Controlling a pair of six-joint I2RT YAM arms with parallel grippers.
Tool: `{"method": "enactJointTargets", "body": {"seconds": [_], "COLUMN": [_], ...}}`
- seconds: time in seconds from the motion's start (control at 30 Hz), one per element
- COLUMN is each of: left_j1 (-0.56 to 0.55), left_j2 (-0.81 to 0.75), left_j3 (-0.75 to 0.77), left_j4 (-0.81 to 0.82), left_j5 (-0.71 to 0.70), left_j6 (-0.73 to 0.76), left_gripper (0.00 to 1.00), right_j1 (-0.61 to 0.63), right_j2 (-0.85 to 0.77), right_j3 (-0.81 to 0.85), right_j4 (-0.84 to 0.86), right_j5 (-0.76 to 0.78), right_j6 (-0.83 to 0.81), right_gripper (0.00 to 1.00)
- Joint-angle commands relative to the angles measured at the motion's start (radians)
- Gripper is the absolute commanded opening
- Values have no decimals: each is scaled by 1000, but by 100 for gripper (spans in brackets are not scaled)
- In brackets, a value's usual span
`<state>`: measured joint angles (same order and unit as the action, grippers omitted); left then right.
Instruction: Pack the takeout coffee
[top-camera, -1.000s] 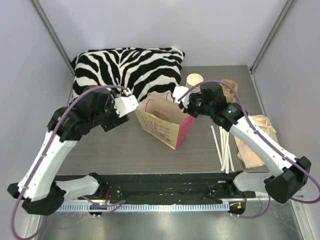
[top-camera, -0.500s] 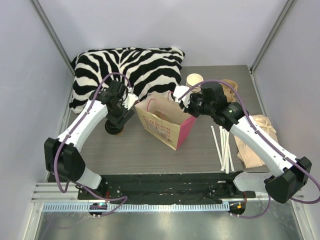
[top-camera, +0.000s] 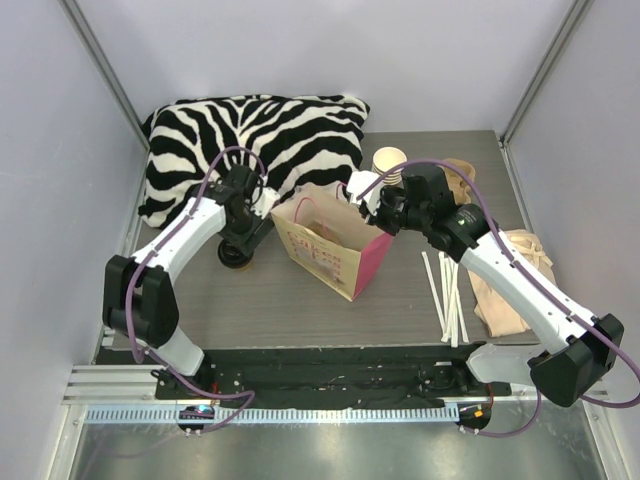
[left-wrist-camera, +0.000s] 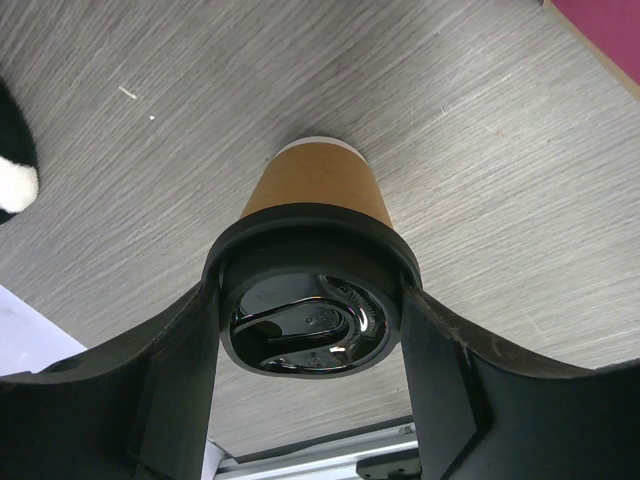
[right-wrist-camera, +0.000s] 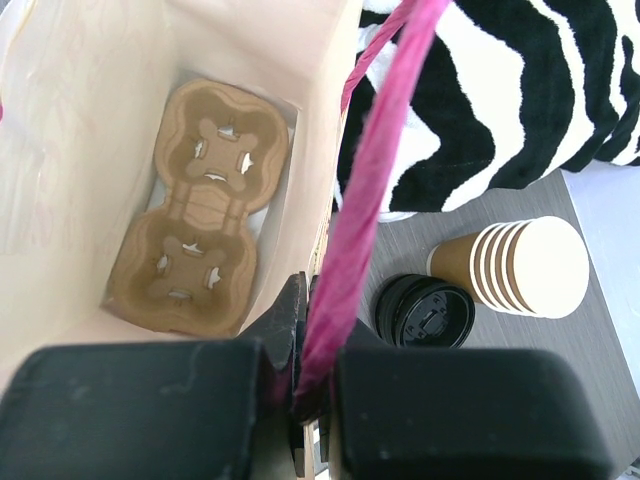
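Lowered since earlier, the left end effector (left-wrist-camera: 312, 300) was spread around the takeout coffee (left-wrist-camera: 315, 195), the right end effector (right-wrist-camera: 302, 385) pinched on the pink bag handle (right-wrist-camera: 375, 170).

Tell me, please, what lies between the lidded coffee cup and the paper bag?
Nothing: only bare table runs from the coffee cup to the paper bag, as the left wrist view shows most clearly.

The cup (left-wrist-camera: 315, 185) is made of matt brown paper, its lid (left-wrist-camera: 308, 325) of glossy black plastic; the table (left-wrist-camera: 480, 120) is finished in grey wood grain.
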<state>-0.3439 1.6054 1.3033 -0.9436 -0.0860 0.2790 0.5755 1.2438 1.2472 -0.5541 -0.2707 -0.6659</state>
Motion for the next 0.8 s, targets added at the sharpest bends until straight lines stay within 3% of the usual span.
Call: {"method": "enactJointTargets", "body": {"seconds": [0.0, 0.13, 0.33, 0.6, 0.77], "left_j1": [20, 34, 65, 106, 135], "left_j2": [-4, -33, -67, -94, -142], "left_j3": [-1, 1, -10, -7, -50], "left_j4": [40, 51, 66, 100, 156], "left_j5": [-1, 14, 52, 116, 123], "left_j6": [-9, -18, -34, -69, -115], "left_gripper": [42, 64, 78, 87, 87], "right_j1": [-3, -3, -3, -3, -3], "right_j2": [-18, -20, -15, -15, -14], "right_j3": [34, 32, 35, 38, 37], "right_j4": [8, 6, 6, 6, 6], "right_j5": [11, 8, -2, -4, -2], "right_j6": [19, 19, 17, 15, 22], "right_gripper": [1, 1, 1, 1, 1]}}
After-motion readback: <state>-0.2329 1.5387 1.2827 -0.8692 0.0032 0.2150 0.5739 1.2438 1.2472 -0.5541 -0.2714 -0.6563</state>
